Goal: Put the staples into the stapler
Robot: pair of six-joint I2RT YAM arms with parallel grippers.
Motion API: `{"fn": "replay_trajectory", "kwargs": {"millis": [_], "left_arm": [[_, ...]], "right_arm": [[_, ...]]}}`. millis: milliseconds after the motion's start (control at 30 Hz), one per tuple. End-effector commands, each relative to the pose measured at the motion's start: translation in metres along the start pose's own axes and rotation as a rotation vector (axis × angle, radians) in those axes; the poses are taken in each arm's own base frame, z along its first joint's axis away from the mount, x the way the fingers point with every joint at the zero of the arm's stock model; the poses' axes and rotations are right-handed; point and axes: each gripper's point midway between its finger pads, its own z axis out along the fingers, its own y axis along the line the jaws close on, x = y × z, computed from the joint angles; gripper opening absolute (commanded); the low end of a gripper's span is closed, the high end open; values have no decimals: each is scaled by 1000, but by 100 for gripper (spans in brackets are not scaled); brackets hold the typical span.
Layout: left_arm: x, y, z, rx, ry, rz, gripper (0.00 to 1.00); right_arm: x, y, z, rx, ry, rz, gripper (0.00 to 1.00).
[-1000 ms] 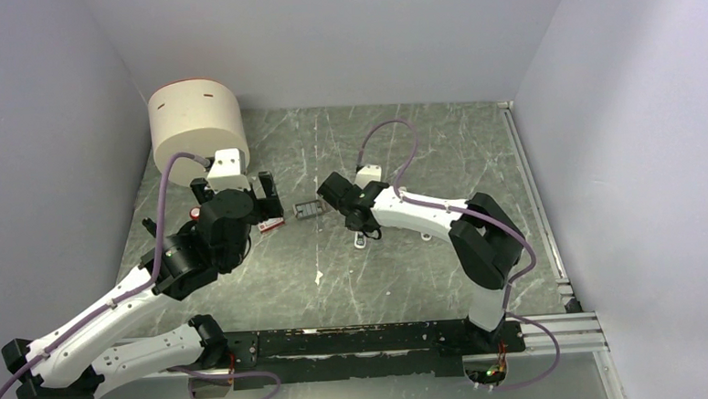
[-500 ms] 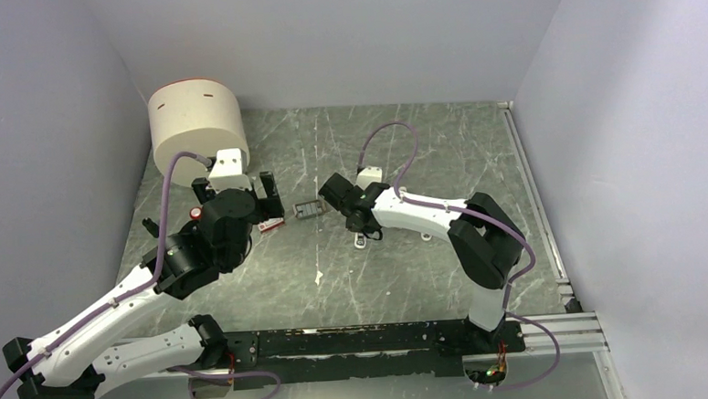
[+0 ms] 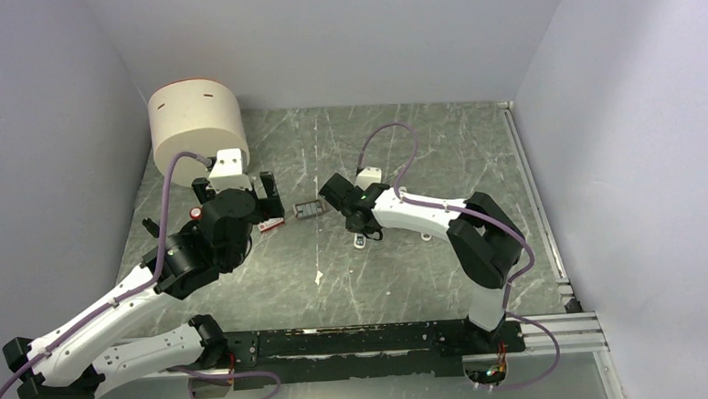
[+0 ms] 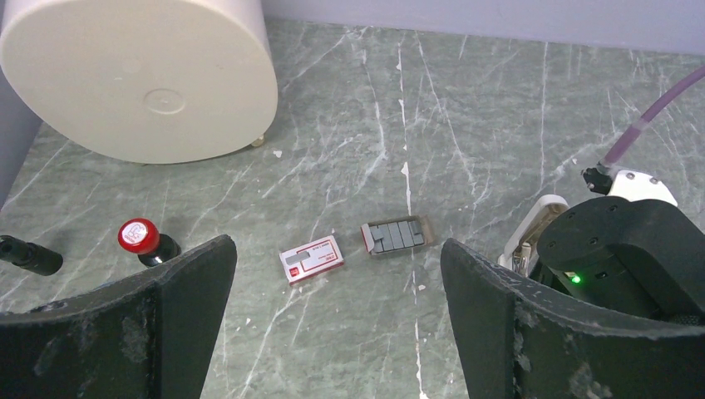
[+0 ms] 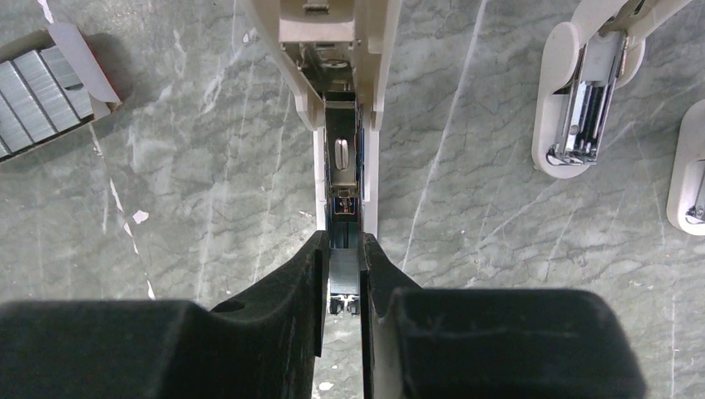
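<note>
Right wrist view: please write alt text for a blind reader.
The right gripper is shut on the slim white stapler, its top opened, over a grey-green marble table. A tray of grey staples sits at upper left; two short white pieces lie at right.

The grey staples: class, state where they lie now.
In the left wrist view, the staples lie near frame centre, just right of the red-and-white box and left of the right arm.

Packed staples [image 4: 397, 237] and box [image 4: 312, 258] on marble table [image 4: 465, 108].
Box lies just left of the staples, both framed by wide-spread fingers [image 4: 187, 320]; white drum [image 4: 137, 75] at far left.
</note>
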Motion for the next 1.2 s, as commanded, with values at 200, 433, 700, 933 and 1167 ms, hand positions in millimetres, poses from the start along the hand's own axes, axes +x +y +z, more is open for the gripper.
{"fn": "replay_trajectory", "kwargs": {"millis": [200,433,700,933,1167], "left_arm": [[-2,-1,0,4,-1,-7,97],[-1,-1,0,3,-1,-10,97],[-1,-2,1,7,3,-8,97],[-1,0,0,1,-2,-18,97],[-7,7,-2,-21,-34,-56,97]], "right_arm": [[1,-7,2,4,-13,-3,21],[-1,-5,-3,-18,-15,-3,27],[-18,3,-19,-76,-55,2,36],[-29,29,-23,-185,-75,-76,37],[-38,79,-25,-374,-75,-228,35]]}}
